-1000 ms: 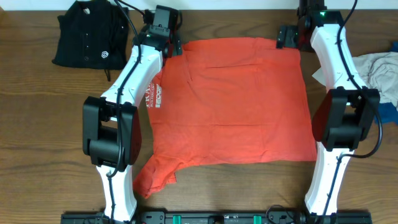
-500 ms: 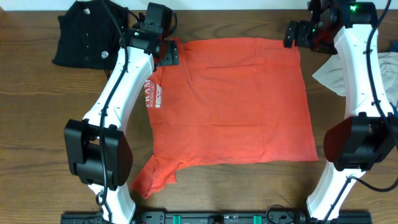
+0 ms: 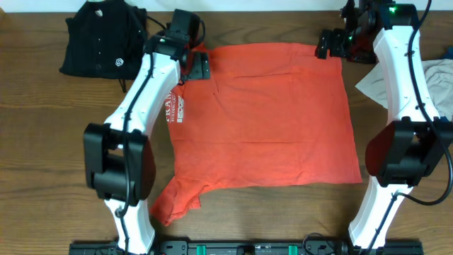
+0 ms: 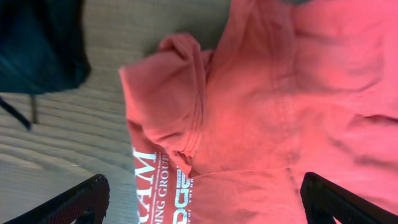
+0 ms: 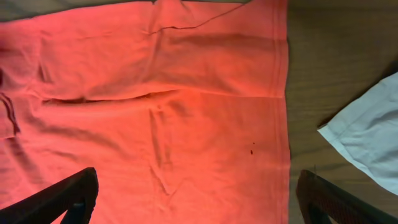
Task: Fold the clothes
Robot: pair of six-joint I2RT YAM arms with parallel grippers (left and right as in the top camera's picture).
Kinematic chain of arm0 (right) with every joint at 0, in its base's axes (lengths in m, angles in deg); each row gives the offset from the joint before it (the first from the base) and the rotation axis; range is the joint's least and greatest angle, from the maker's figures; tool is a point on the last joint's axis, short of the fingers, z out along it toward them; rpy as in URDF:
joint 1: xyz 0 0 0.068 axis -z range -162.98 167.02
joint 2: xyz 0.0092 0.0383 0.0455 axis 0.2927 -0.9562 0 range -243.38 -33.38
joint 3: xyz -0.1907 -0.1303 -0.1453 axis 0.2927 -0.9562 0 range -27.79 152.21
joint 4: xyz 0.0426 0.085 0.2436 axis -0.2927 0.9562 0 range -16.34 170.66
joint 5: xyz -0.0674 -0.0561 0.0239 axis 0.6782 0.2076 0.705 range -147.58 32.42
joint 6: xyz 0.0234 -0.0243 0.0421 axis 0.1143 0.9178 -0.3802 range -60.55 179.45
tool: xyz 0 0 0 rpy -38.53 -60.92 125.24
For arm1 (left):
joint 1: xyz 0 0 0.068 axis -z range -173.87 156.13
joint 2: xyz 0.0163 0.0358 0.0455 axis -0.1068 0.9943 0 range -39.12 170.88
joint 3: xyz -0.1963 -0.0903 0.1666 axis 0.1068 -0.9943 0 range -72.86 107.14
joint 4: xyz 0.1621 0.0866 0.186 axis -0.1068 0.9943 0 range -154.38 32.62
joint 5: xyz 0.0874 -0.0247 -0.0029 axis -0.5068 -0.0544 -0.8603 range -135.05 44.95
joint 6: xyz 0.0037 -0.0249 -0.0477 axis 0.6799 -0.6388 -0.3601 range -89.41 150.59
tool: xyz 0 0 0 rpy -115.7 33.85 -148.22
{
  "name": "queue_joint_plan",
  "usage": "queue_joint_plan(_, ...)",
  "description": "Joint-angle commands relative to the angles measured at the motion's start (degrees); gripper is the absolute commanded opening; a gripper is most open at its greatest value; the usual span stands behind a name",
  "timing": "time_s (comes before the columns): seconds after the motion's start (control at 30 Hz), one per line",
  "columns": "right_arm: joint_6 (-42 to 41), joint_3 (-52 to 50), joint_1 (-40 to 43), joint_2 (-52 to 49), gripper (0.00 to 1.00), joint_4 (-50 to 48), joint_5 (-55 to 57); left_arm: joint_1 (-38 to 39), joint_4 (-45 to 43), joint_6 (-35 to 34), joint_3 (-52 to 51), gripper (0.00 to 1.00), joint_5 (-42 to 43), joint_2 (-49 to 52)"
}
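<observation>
The clothes' main piece, a red-orange T-shirt (image 3: 269,120) with white lettering (image 3: 175,110), lies spread flat mid-table, one sleeve (image 3: 177,202) crumpled at the near left. My left gripper (image 3: 198,66) hovers open over the shirt's far left corner. In the left wrist view the folded corner (image 4: 180,93) and the lettering (image 4: 155,186) lie below the left gripper (image 4: 208,208). My right gripper (image 3: 327,44) is open over the far right corner. Between its wide-apart fingers the right gripper (image 5: 199,205) shows only flat red cloth (image 5: 155,93) and the shirt's side edge.
A black shirt (image 3: 99,39) lies bunched at the far left, also visible from the left wrist (image 4: 37,43). A pale grey-white piece (image 3: 432,81) sits at the right edge, its corner (image 5: 373,137) close to the red shirt. Bare wood surrounds the shirt.
Both arms swung their elbows outward and partly back. The grippers shifted only slightly, staying open over the shirt's far corners. The shirt has not moved.
</observation>
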Motion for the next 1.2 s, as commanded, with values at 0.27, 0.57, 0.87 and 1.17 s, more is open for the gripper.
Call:
queue_joint_plan(0.27, 1.86, 0.09, -0.17, -0.11, 0.99, 0.46, -1.70, -1.27, -2.08, -0.31, -0.83, 0.98, 1.40, 4.22)
queue_joint_plan(0.57, 1.88, 0.04, -0.48, -0.11, 0.99, 0.70, -1.68, -2.67, -2.49, -0.26, -0.83, 0.98, 6.84, 7.76)
queue_joint_plan(0.87, 1.88, -0.20, -0.50, -0.11, 0.99, 1.31, -1.68, -2.69, -1.73, -0.24, -0.81, 0.98, 6.82, 8.26)
queue_joint_plan(1.17, 1.86, -1.14, -0.55, -0.11, 0.99, 1.25, -1.70, -2.71, -0.81, 1.05, -0.81, 0.98, 6.86, 8.26)
